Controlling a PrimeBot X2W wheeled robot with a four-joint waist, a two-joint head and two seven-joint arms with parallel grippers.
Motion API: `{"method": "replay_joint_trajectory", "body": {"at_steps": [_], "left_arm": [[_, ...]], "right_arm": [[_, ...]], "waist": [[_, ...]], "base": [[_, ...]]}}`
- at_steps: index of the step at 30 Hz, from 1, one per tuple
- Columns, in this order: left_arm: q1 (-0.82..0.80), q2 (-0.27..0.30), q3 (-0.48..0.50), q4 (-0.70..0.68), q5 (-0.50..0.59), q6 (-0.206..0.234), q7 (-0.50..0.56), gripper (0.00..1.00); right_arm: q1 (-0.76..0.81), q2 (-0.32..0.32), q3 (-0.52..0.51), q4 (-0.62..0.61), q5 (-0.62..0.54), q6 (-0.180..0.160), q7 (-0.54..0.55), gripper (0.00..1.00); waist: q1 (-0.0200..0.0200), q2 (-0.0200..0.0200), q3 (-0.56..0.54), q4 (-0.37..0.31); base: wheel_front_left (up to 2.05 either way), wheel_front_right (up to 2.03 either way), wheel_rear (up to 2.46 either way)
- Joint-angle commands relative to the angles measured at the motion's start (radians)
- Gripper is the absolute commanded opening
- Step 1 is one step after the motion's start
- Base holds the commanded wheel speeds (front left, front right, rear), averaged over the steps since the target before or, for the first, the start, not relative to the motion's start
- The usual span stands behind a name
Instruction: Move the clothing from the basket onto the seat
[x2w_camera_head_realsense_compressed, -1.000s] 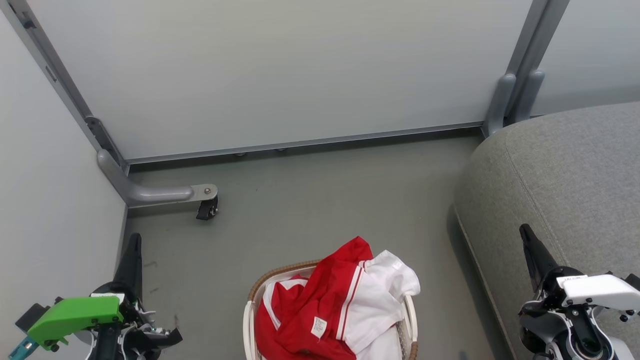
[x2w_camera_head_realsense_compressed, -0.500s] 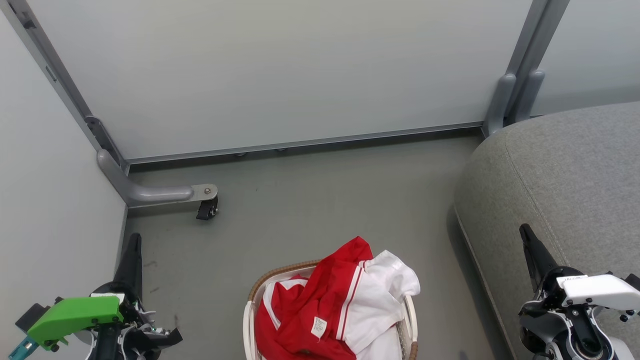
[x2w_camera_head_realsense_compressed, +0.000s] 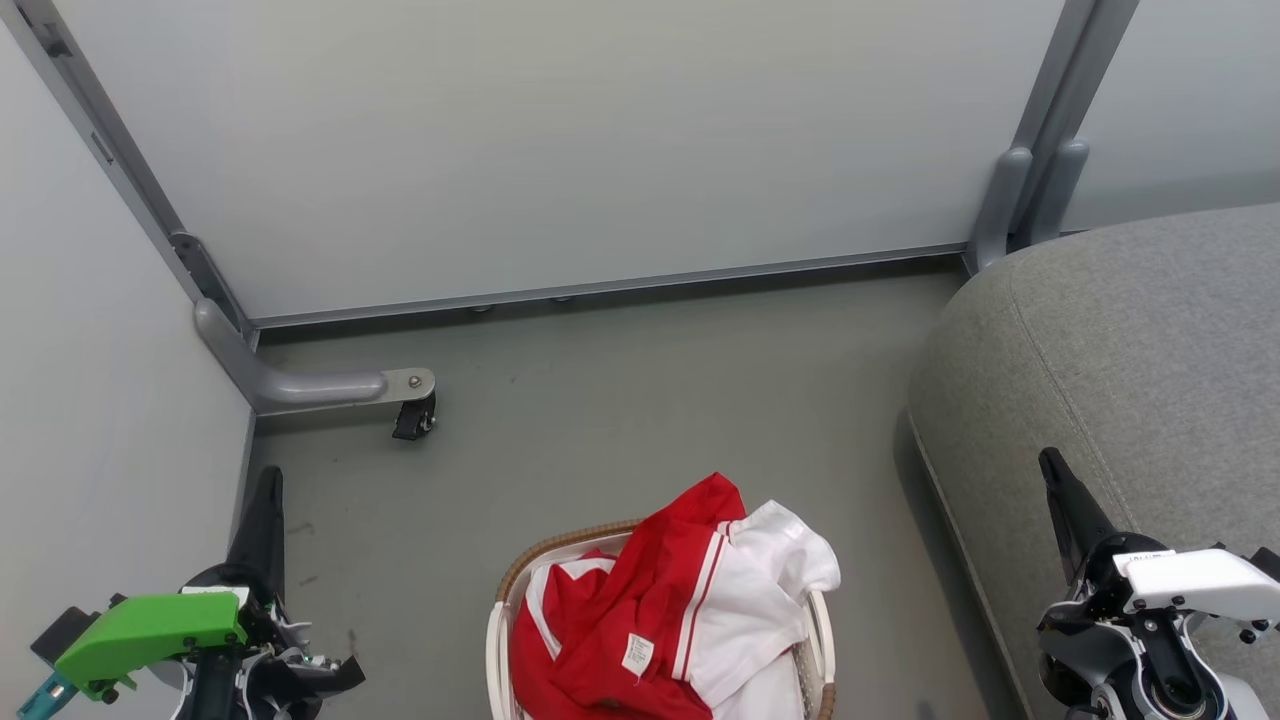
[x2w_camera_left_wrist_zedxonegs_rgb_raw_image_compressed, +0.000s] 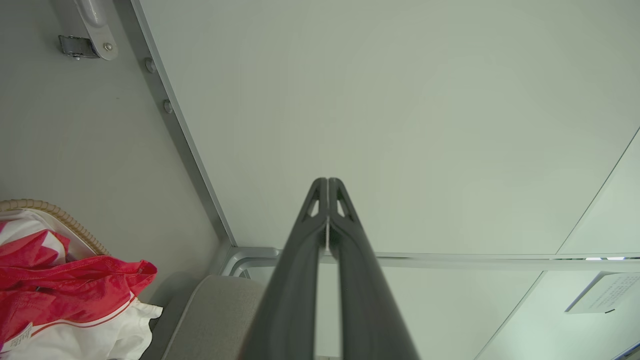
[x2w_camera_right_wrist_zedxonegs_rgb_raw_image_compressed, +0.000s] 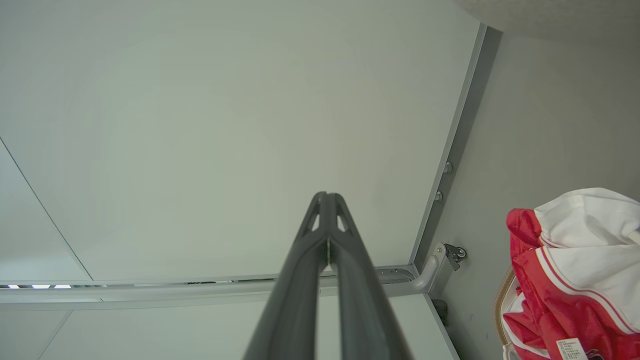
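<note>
Grey partition panels are enclosing the basket and sofa. Left gripper and right gripper are resting pinched together, empty.

We see bare floor around the basket. The seat walls our right, panels the far side.

The head camera looks steeply down from above onto the floor, with the basket at its bottom edge and the sofa at right. Both wrist cameras sit lower, looking along their fingers toward the wall panel; each catches the clothing at one edge.
</note>
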Motion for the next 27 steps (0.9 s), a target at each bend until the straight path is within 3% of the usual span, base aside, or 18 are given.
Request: {"method": "replay_joint_trajectory", "body": {"at_steps": [1,2,3,17,27], "left_arm": [[-0.011,0.006,0.002,-0.002,-0.003,-0.005,0.002,0.00],[-0.011,0.006,0.002,-0.002,-0.003,-0.005,0.002,0.00],[-0.011,0.006,0.002,-0.002,-0.003,-0.005,0.002,1.00],[0.032,-0.005,-0.055,0.021,0.027,0.001,-0.049,1.00],[0.030,-0.003,-0.086,-0.005,0.130,0.001,-0.096,1.00]], "right_arm": [[-0.007,-0.006,-0.001,-0.003,0.003,0.000,0.002,0.00],[-0.007,-0.006,-0.001,-0.003,0.003,0.000,0.002,0.00],[-0.007,-0.006,-0.001,-0.003,0.003,0.000,0.002,1.00],[0.031,0.009,0.021,0.037,-0.036,0.000,-0.049,1.00],[0.028,0.007,0.003,0.024,-0.154,0.000,-0.095,1.00]], "waist": [[0.0000,0.0000,0.000,0.000],[0.0000,0.0000,0.000,0.000],[0.0000,0.0000,0.000,0.000],[0.0000,0.0000,0.001,0.000],[0.0000,0.0000,0.002,0.001]], "base": [[0.00,0.00,0.00],[0.00,0.00,0.00],[0.00,0.00,0.00],[0.00,0.00,0.00],[0.00,0.00,0.00]]}}
